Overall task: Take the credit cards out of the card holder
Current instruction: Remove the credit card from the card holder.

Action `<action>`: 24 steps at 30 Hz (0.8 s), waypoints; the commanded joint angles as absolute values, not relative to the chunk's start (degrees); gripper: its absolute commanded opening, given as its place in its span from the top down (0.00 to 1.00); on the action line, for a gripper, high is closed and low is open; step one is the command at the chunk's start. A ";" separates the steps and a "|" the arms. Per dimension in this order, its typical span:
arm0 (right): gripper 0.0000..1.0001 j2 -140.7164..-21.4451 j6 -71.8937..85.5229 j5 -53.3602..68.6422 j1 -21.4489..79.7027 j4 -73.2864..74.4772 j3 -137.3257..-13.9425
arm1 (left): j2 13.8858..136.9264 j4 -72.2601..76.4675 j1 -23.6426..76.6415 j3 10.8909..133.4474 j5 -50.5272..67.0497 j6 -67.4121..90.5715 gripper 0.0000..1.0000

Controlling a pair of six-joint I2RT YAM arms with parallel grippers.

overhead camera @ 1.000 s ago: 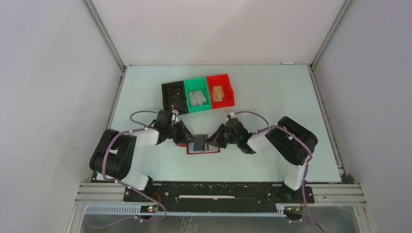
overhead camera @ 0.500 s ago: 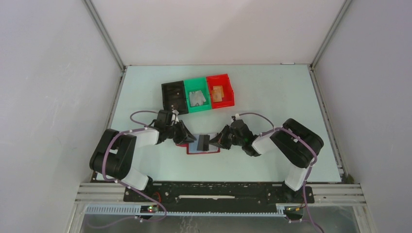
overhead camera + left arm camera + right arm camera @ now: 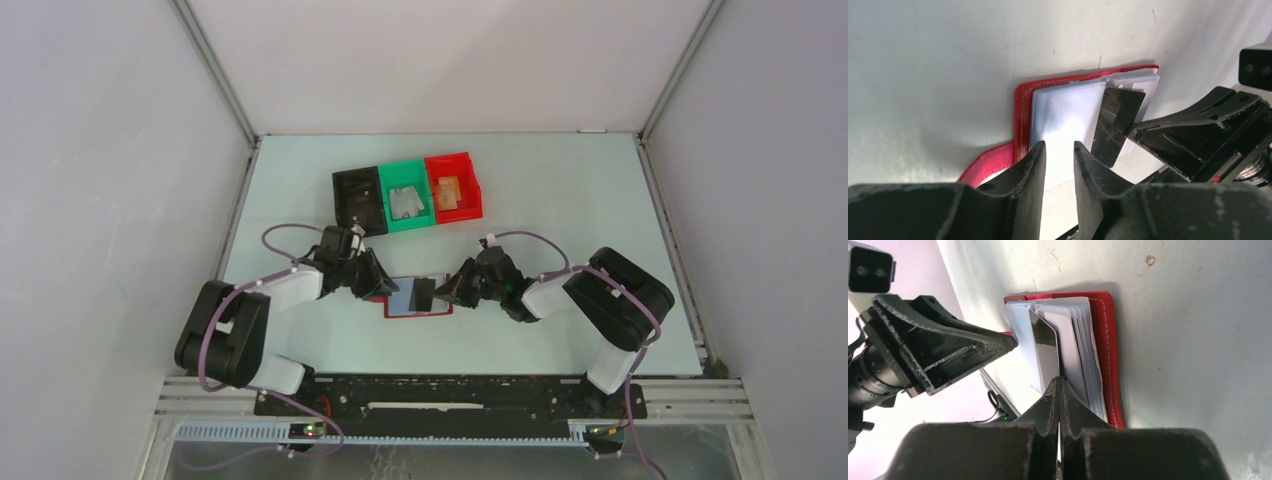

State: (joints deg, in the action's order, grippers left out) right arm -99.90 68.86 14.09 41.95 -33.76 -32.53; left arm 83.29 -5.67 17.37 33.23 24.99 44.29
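Right wrist view: right gripper (image 3: 1058,382) clamped on a dark card (image 3: 1044,352) tilted up from the open card holder (image 3: 1105,340).
The holder lies flat beyond those jaws' tips; the left gripper (image 3: 1059,150), jaws slightly apart, sits at its left edge, seemingly pinning it. Extraction looks underway; next, pull the card fully clear without dragging the holder.

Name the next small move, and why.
Probably lift the dark card clear of the card holder: the right gripper is shut on it, it stands tilted above the open sleeves, and the left gripper sits at the holder's other side.
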 commanded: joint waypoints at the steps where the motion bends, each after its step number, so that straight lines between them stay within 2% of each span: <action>1: 1.00 -101.15 68.12 13.62 41.66 -35.36 -32.01 | 76.66 -8.73 21.39 33.57 19.06 41.32 0.66; 5: 1.00 -101.18 68.03 13.78 41.57 -35.94 -32.07 | 77.35 -5.70 25.72 34.46 19.59 42.94 0.65; 15: 1.00 -101.93 68.72 14.93 41.22 -36.80 -31.95 | 85.49 -4.53 26.01 35.95 21.13 42.62 0.67; 19: 0.85 -102.37 68.90 15.10 41.22 -37.99 -31.99 | 86.37 -3.54 26.02 35.52 22.53 42.87 0.67; 24: 0.78 -103.63 69.58 16.22 41.29 -40.55 -32.08 | 87.01 -2.63 26.02 35.24 23.48 43.24 0.67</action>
State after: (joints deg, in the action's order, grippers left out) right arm -102.02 69.41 15.84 41.52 -38.17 -32.51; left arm 85.60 -3.40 25.87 34.54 23.35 43.57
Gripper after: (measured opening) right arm 0.207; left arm 0.331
